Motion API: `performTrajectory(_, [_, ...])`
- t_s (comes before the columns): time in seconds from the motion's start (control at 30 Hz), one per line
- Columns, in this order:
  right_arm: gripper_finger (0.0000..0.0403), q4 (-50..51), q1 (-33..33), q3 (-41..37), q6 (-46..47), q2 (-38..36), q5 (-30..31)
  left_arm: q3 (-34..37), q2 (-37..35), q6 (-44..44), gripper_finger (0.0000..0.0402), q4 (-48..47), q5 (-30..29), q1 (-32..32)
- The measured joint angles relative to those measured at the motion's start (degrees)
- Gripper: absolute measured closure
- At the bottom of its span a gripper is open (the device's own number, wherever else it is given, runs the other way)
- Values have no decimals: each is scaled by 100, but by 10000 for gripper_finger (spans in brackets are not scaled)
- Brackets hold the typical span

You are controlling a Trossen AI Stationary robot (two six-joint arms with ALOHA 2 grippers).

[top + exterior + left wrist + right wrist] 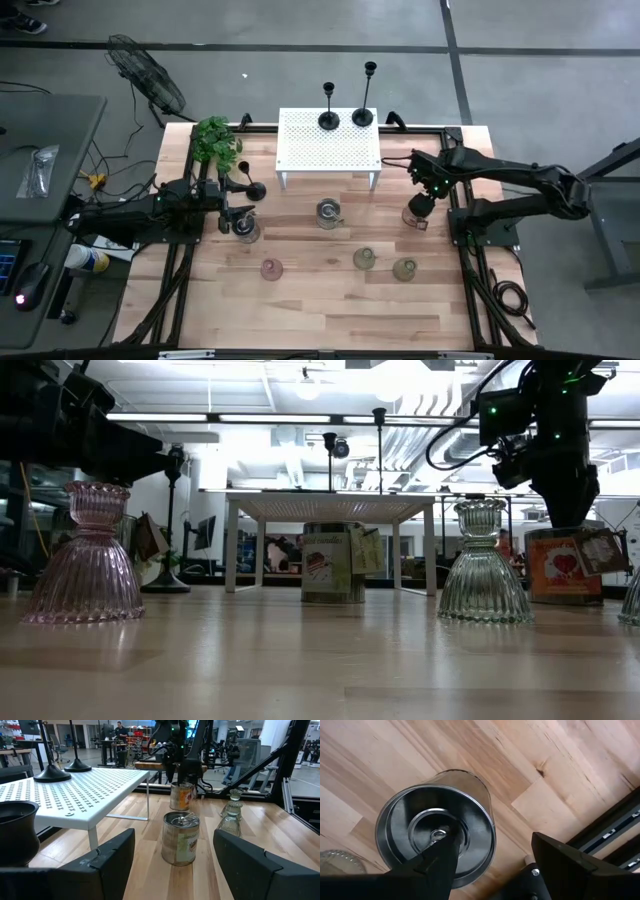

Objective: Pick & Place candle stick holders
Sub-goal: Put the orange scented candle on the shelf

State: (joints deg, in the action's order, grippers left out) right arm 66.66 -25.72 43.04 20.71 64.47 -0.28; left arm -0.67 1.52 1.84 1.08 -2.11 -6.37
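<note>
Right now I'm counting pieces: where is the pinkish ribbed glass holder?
In the high view the pinkish ribbed glass holder stands on the wooden table, left of centre, just below the left gripper and left of the two greenish glass holders.

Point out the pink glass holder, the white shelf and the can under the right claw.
pink glass holder [83, 555], low view, ribbed body.
white shelf [330, 140], high view, perforated top.
can [436, 825], right wrist view, lid.

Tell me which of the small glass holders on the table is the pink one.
The pinkish glass holder is the leftmost of the front three, nearest the left gripper. The two glass holders to its right look greenish or clear.
</note>
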Motion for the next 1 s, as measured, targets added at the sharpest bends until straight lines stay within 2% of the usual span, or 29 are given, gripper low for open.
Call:
performTrajectory(0.57, [162,-208,5,-145,44,52,-36,0,-1,-1,137,0,0,1])
performTrajectory(1.0, [229,-283,12,-148,67,96,-168,0,-1,1,137,0,0,1])
